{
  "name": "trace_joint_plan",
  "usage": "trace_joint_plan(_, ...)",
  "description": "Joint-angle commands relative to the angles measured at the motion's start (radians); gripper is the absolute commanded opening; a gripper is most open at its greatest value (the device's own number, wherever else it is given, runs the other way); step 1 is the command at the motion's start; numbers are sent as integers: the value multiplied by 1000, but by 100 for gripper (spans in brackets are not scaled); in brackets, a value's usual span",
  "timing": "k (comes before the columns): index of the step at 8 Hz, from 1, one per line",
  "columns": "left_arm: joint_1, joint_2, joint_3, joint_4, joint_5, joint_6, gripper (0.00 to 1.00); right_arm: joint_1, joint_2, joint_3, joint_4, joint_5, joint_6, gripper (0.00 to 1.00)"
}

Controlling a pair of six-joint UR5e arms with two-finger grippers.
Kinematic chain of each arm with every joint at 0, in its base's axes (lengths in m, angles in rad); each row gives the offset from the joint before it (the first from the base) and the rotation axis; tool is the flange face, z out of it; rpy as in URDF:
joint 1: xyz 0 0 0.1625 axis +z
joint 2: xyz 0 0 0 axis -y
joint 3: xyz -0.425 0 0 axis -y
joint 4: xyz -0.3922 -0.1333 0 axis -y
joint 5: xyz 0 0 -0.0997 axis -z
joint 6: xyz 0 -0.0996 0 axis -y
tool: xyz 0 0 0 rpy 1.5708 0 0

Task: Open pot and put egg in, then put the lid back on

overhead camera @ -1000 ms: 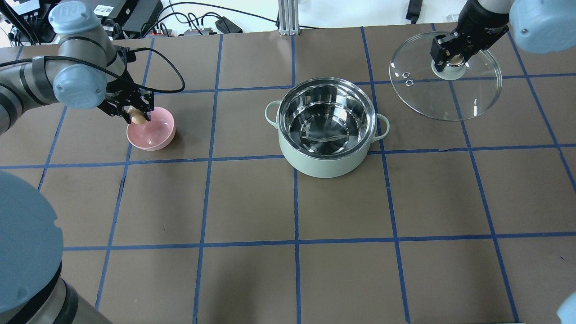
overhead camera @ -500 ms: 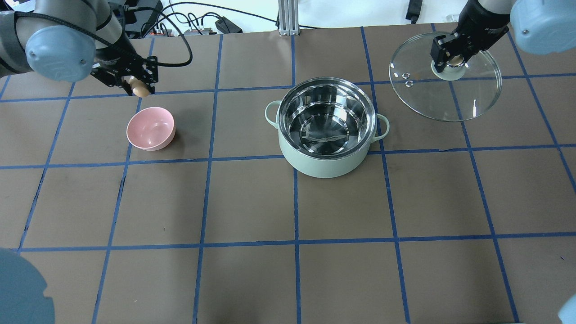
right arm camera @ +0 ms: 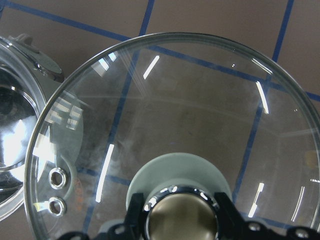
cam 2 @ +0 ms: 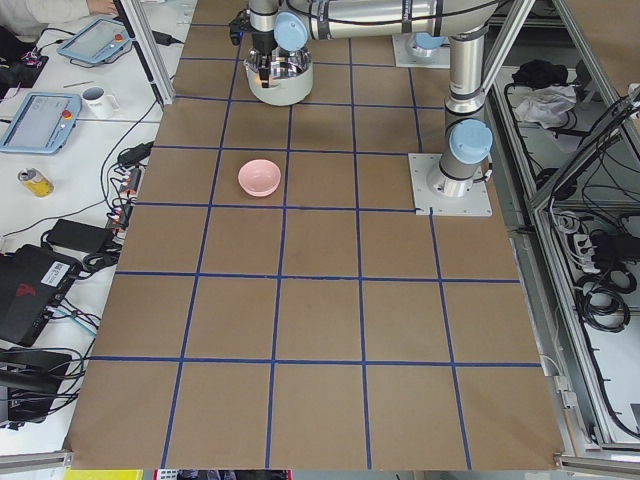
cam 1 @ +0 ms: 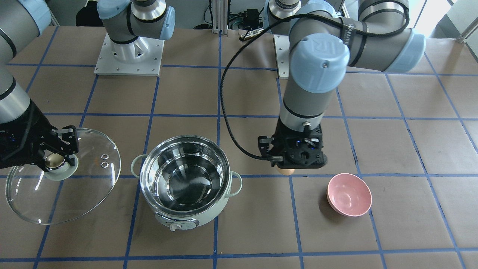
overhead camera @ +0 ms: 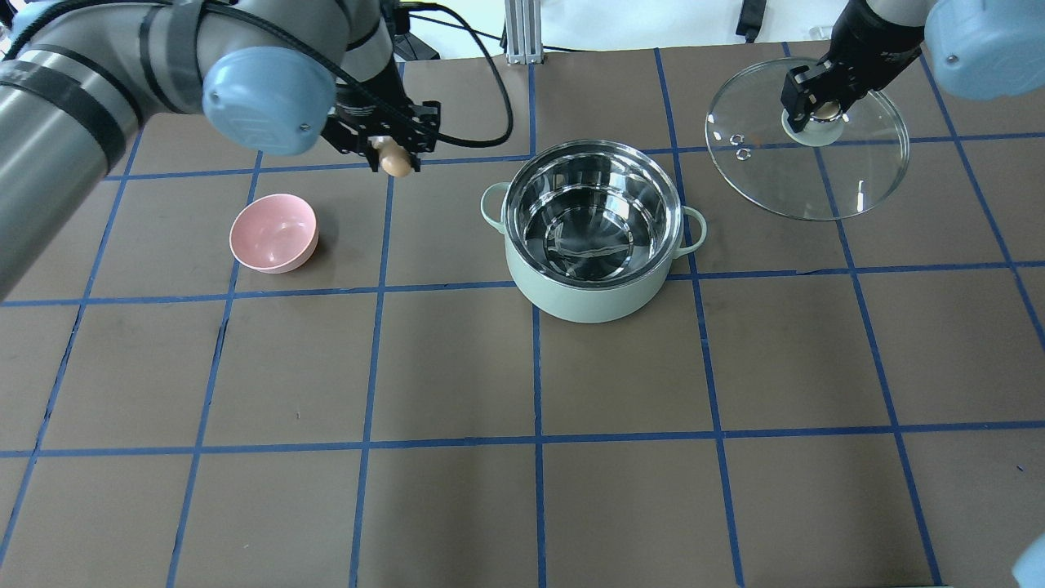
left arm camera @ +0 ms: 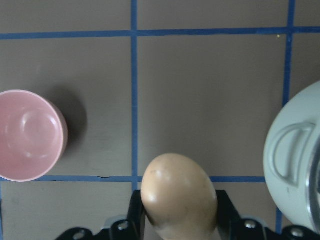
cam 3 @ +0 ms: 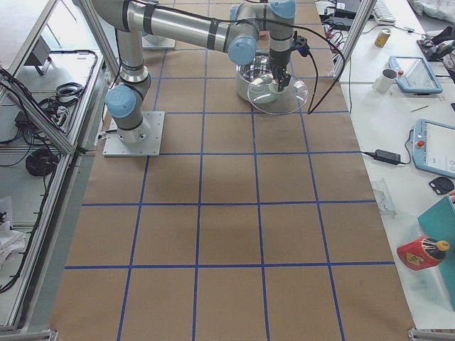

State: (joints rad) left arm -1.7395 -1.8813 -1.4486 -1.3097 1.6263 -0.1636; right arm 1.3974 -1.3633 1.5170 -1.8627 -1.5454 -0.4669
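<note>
Brown blue-gridded table (overhead camera: 457,367) holds the open mint-green steel-lined pot (overhead camera: 571,298). At its ten o'clock the left gripper (overhead camera: 397,162) clamps the tan oval egg (overhead camera: 397,167); at two o'clock the right gripper (overhead camera: 820,110) pinches the clear glass lid (overhead camera: 816,175).

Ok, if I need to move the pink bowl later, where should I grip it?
Probably the rim of the pink bowl, coming straight down from above, with one finger inside the wall and one outside. It sits upright and empty. Its round body looks too wide to span, so the thin rim is the best edge on offer.
</note>
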Motion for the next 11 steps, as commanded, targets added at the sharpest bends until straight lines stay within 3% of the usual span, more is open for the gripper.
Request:
trace_joint_plan(1,-196,-19,25,41,-34,-125,1,0,0,0,4,-2,-4,0)
trace_joint_plan(3,-267,-108,57,125,-20,-132,5,0,0,2,5,-4,-4,0)
trace_joint_plan(7,-279,-224,73,237,-32,-142,8,0,0,2,5,-1,-4,0)
trace_joint_plan(11,-301,-251,65,264,-84,-163,12,0,1,3,5,-4,-4,0)
